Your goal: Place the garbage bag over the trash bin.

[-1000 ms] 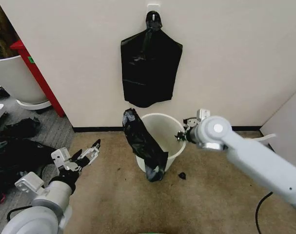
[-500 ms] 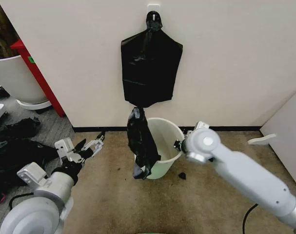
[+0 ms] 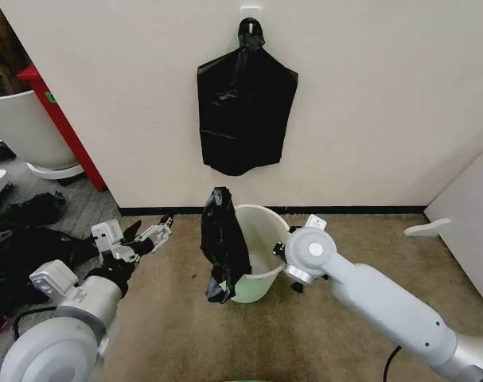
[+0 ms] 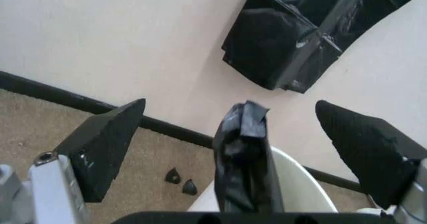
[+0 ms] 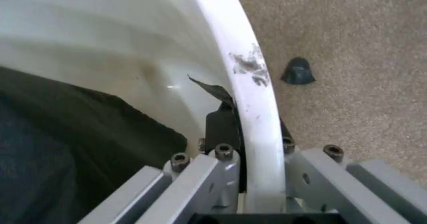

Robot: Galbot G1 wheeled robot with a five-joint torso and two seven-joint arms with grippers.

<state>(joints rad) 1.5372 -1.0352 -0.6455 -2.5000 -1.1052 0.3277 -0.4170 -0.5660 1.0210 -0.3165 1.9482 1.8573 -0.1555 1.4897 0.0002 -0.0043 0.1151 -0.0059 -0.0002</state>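
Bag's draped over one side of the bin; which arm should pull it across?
Probably left. The left gripper hangs open and free beside the garbage bag. The right gripper is clamped on the trash bin rim, steadying it.

Bin on the carpet before the wall, a gripper on either side.

The trash bin [image 3: 258,253] is stood on the carpet [image 3: 185,334] close to the wall [image 3: 368,103], tilted. The garbage bag [image 3: 223,243] is draped over its left rim, partly inside and partly hanging outside. A second bag [image 3: 243,111] is hung on the wall above the bin. The right gripper [image 5: 257,149] is clamped on the bin's right rim, one finger inside, one outside. The left gripper [image 3: 148,236] is held open to the bin's left, apart from it. A small scrap [image 5: 298,71] is seen on the carpet beside the bin's right.
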